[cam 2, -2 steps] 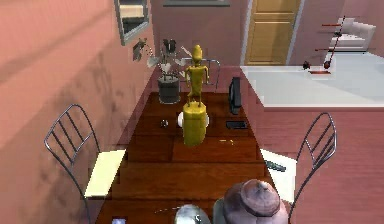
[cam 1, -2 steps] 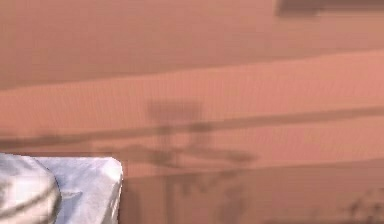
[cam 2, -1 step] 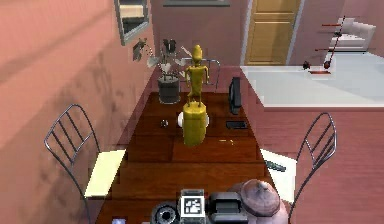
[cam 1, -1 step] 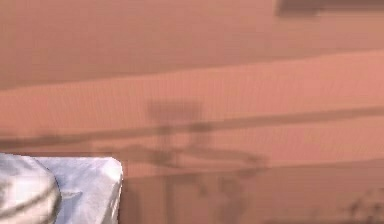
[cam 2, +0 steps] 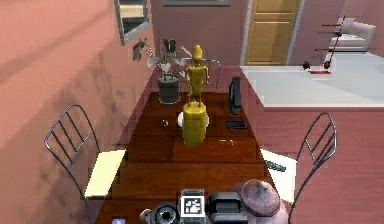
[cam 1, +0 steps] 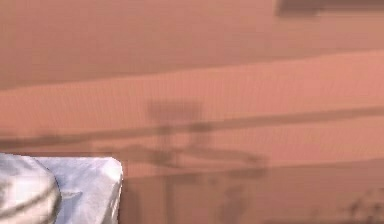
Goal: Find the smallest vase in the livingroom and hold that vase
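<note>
A long dark wooden table (cam 2: 215, 150) runs away from me in the arm side view. On it stand a yellow vase-like jar (cam 2: 193, 122), a tall yellow figurine (cam 2: 197, 70), a dark pot with a plant (cam 2: 168, 86) and a slim dark vessel (cam 2: 235, 95). A rounded brown vase (cam 2: 262, 200) sits at the table's near end. My gripper (cam 2: 158, 214) shows at the bottom edge, right of the white marker square (cam 2: 192, 207). I cannot tell whether it holds anything.
Wire-backed chairs with pale seats flank the table, one at the left (cam 2: 88, 155) and one at the right (cam 2: 308, 150). A wooden door (cam 2: 272, 30) and a white sofa (cam 2: 356, 30) stand beyond. In the forward view a pink wall (cam 1: 200, 90) is close ahead, with a grey-white object (cam 1: 50, 190) at the lower left.
</note>
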